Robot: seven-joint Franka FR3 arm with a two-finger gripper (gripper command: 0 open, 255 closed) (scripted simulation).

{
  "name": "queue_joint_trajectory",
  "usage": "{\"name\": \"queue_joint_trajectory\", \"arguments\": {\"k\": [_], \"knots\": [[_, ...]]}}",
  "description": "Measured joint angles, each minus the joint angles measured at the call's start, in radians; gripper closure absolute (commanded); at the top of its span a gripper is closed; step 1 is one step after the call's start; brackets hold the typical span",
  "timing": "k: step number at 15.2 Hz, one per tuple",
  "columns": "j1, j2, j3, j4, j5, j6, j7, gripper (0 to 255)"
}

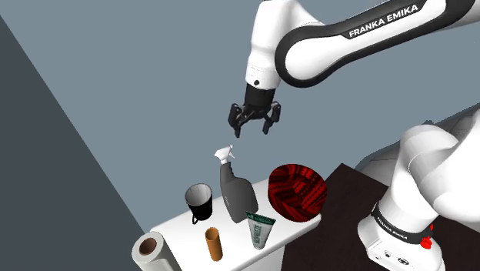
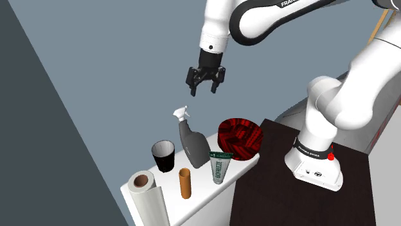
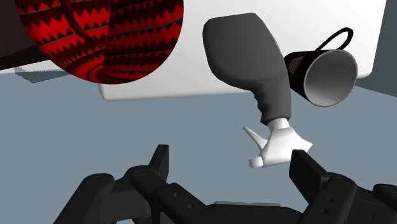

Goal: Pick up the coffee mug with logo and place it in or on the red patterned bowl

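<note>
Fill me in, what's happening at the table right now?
The arm's black gripper hangs open in the air above the white table, holding nothing. The black mug stands upright on the table, not yet picked up. The red patterned bowl sits farther along, with a dark grey spray bottle between the two. The gripper is roughly over that bottle. A tube, a brown cylinder and a paper roll are also on the table.

Upright black mug point(image 1: 199, 202) and red-black zigzag bowl point(image 1: 297, 191), well apart on white counter point(image 1: 175, 228)
</note>
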State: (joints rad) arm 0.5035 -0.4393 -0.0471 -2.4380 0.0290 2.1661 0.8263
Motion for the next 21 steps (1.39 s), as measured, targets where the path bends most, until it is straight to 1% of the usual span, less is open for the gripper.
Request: {"name": "queue_joint_trajectory", "arguments": {"k": [1, 2, 4, 5, 6, 7, 8, 10, 11, 12, 14, 16, 17, 18, 19, 20, 21], "knots": [[0.04, 0.018, -0.031, 0.006, -0.007, 0.019, 0.059, 0], [0.09, 0.068, -0.056, 0.001, -0.01, 0.055, 0.077, 0], [0.176, 0.126, -0.119, 0.035, -0.01, 0.099, 0.202, 0], [0.177, 0.126, -0.118, 0.035, -0.01, 0.1, 0.223, 0], [0.178, 0.126, -0.12, 0.035, -0.011, 0.1, 0.213, 0], [0.182, 0.144, -0.114, 0.051, -0.011, 0.095, 0.231, 0], [0.185, 0.172, -0.108, 0.079, -0.011, 0.083, 0.274, 0], [0.203, 0.251, -0.091, 0.144, -0.012, 0.063, 0.337, 0], [0.208, 0.288, -0.086, 0.183, -0.014, 0.038, 0.394, 0], [0.22, 0.344, -0.078, 0.233, -0.013, 0.033, 0.443, 0], [0.24, 0.426, -0.062, 0.302, -0.016, 0.01, 0.451, 0], [0.238, 0.517, -0.069, 0.4, -0.026, -0.025, 0.451, 0], [0.246, 0.54, -0.062, 0.435, -0.028, -0.067, 0.481, 0], [0.257, 0.586, -0.05, 0.503, -0.014, -0.182, 0.633, 0], [0.265, 0.648, -0.036, 0.546, -0.016, -0.231, 0.741, 0], [0.267, 0.705, -0.019, 0.598, -0.019, -0.2, 0.737, 0], [0.264, 0.765, -0.006, 0.662, -0.021, -0.19, 0.662, 0]]}}
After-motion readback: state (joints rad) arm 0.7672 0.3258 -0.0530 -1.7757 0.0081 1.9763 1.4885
